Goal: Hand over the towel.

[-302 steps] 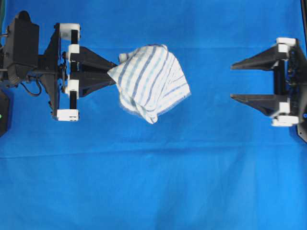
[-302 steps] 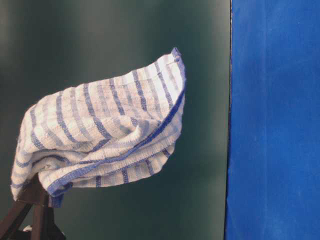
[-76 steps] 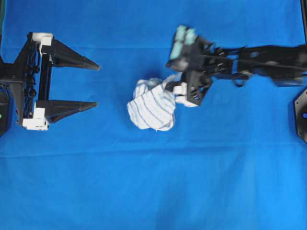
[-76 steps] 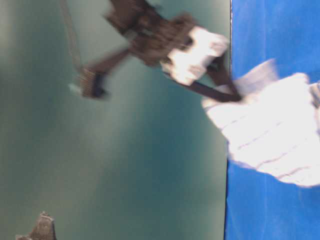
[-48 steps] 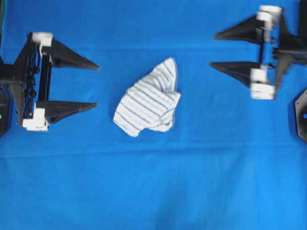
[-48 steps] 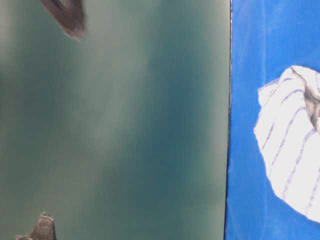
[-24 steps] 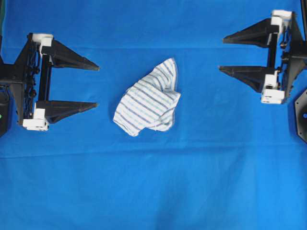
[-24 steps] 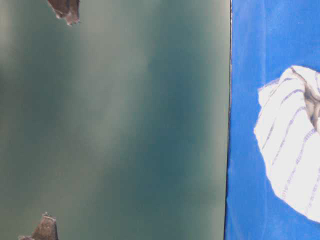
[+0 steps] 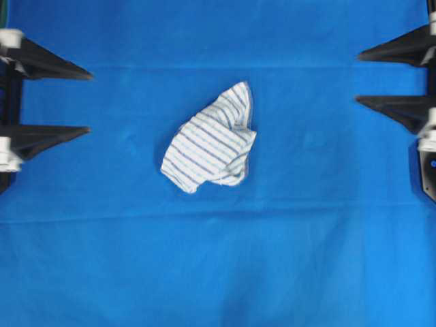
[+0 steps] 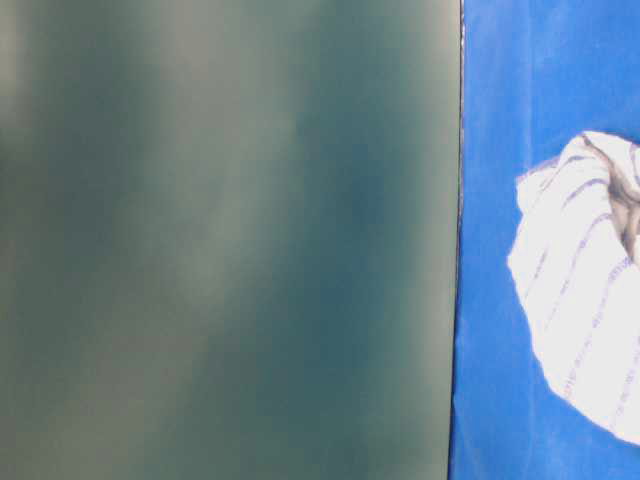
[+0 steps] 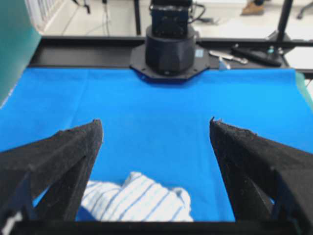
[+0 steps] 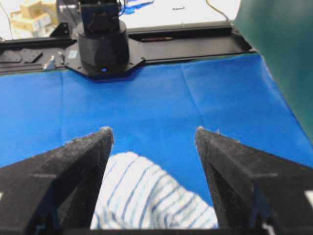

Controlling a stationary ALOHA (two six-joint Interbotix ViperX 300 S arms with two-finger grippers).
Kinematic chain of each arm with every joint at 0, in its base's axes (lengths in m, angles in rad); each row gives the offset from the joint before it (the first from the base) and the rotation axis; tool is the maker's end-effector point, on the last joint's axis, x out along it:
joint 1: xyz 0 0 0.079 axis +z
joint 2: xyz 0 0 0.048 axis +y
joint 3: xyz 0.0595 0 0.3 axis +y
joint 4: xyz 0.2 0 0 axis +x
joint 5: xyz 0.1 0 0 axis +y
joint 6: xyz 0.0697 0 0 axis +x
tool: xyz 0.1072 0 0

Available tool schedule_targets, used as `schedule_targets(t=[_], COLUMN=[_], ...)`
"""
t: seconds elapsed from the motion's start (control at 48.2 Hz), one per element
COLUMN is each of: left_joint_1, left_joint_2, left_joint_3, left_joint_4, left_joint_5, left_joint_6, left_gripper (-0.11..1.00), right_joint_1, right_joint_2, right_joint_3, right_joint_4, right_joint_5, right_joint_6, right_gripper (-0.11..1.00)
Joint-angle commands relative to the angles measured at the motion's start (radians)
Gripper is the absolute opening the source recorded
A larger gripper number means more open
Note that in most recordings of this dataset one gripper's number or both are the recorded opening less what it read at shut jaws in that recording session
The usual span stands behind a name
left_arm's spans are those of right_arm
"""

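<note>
Both claws stand wide open and hold nothing — the left claw (image 9: 85,100) and the right claw (image 9: 360,79) sit well apart from the towel (image 9: 211,142), one on either side of it. The towel lies crumpled on the blue cloth (image 9: 218,272) covering the surface, midway between them. Bring one claw down over the towel's raised fold — that ridge should give the firmest pinch — and close fully before lifting.

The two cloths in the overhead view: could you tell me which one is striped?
The small crumpled towel in the middle is striped, white with thin blue lines; the large blue cloth beneath it is plain.
</note>
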Motion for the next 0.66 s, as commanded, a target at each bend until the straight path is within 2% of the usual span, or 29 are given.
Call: schedule_targets(t=[0.0,0.27,0.436,0.643], left_joint_1=[0.003,0.003,0.002,0.006], left_joint_2=[-0.072,-0.325,-0.465,-0.591], left_joint_3=[0.015,0.202,0.311,0.367], left_joint_4=[-0.002,-0.002,-0.002,0.000], left_joint_5=[0.034,0.091,0.123,0.201], left_joint_6=[0.000,-0.005,-0.025,-0.055], left_gripper=[0.86,0.86,0.86,0.85], right_joint_1=[0.003,0.003,0.003,0.008], right_joint_2=[-0.074,-0.301,-0.348,-0.345], right_joint_3=[0.021,0.209,0.293,0.331], right_joint_4=[-0.002,0.003,0.003,0.015], right_joint_5=[0.025,0.040,0.049,0.021], right_joint_6=[0.002,0.005,0.008,0.008], right_gripper=[0.69,0.69,0.65,0.63])
